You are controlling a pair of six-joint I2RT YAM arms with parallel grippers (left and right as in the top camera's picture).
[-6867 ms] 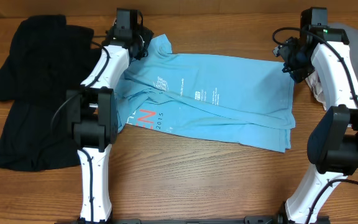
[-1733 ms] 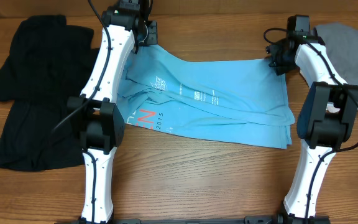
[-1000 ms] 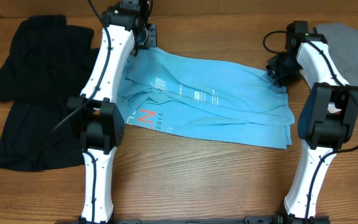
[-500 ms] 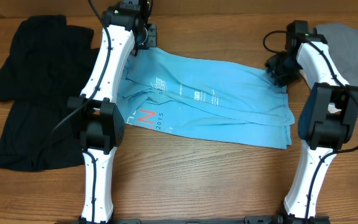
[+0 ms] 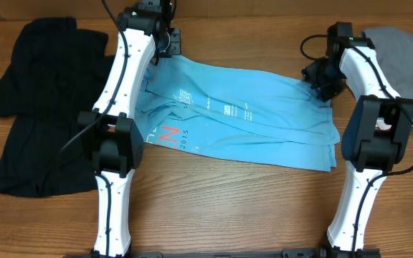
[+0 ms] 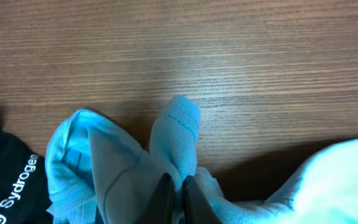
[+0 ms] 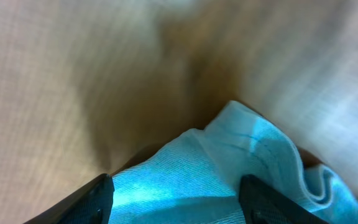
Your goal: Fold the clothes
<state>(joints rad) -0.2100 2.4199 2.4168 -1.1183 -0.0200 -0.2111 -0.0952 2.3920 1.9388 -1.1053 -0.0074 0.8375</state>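
Overhead, my light blue T-shirt lies rumpled on the wooden table, its far left corner held up off it by my left gripper, just beside the black shirt and touching its edge at my left arm; its long axis runs straight away from the black shirt, from my left arm across to my right, the end farthest from the black shirt sagging a little toward my bases; the rows of small white print face up, on the half nearer the black shirt; my left gripper sits at the T-shirt's far corner on the black shirt's side, and my right gripper at the far corner away from the black shirt, next to a grey garment; through the left wrist camera my left gripper is clenched on a bunched fold of the blue cloth, jaws almost together, a stitched cuff standing up just beyond them and the black shirt's white logo beside it; the right wrist view is blurred, yet my right gripper shows its fingers spread wide, released, with a hemmed blue corner lying loose between them.
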